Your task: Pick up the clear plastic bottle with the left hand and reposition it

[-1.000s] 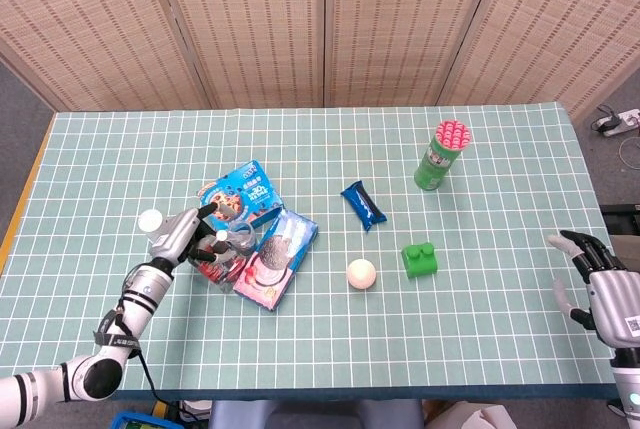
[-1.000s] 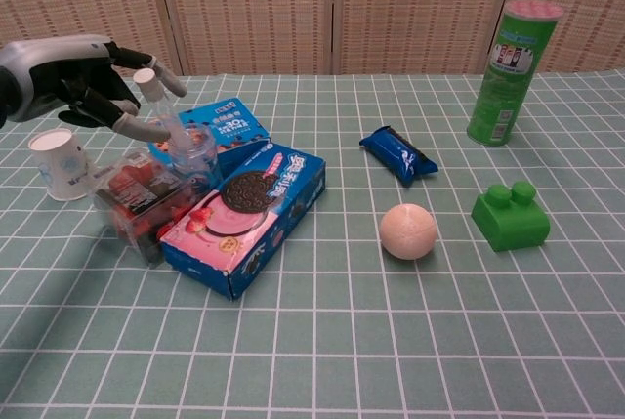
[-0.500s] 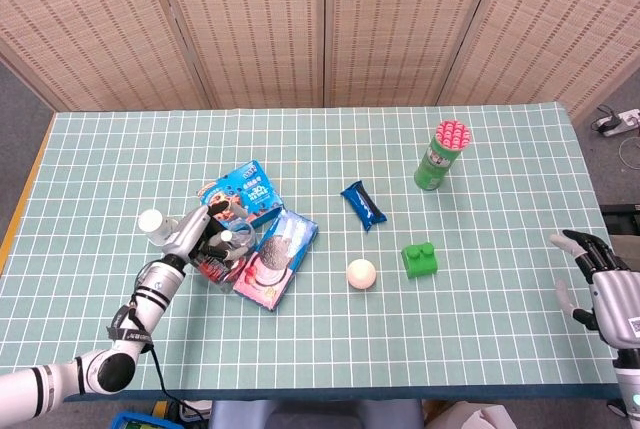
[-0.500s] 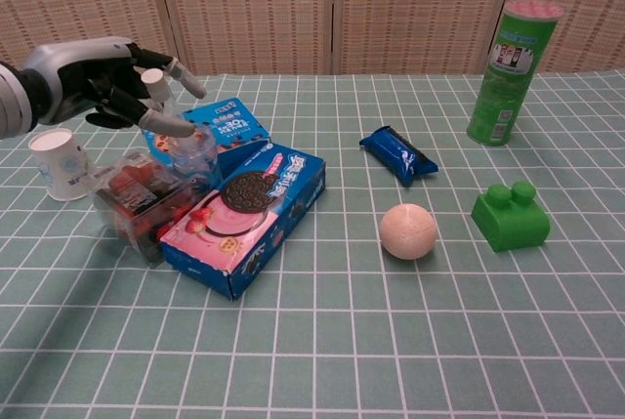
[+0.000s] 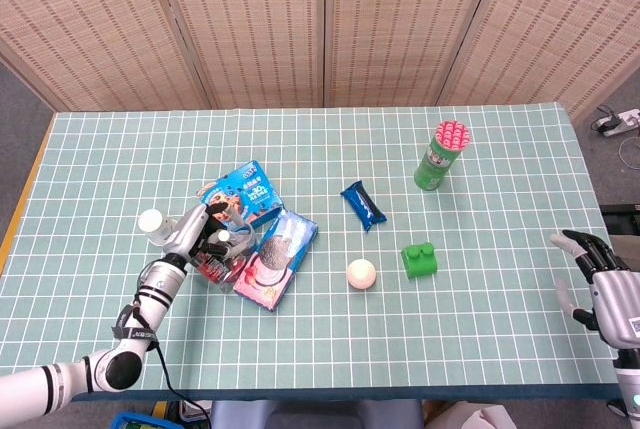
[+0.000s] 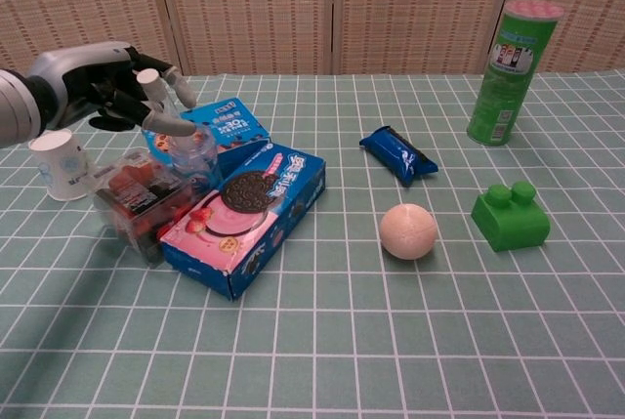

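Observation:
The clear plastic bottle (image 6: 188, 148) stands tilted among snack boxes at the table's left, white cap up; in the head view the bottle (image 5: 238, 246) is half hidden. My left hand (image 6: 103, 85) sits at its neck, fingers spread to both sides of the cap, one finger low against the bottle's shoulder. No closed grip shows. The left hand (image 5: 196, 230) comes in from the left edge. Far off at the table's right edge, my right hand (image 5: 598, 284) hangs with its fingers apart and nothing in it.
A paper cup (image 6: 57, 163) stands just left of the bottle. A clear box of red sweets (image 6: 137, 199), a pink-blue cookie box (image 6: 244, 219) and a blue box (image 6: 220, 126) crowd around it. Farther right lie a blue packet (image 6: 397, 153), a ball (image 6: 408, 230), a green block (image 6: 510, 216) and a green can (image 6: 513, 46).
My left hand has slid right and slightly down, so its fingers now straddle the bottle's neck. The bottle has barely shifted. The right hand has stayed put.

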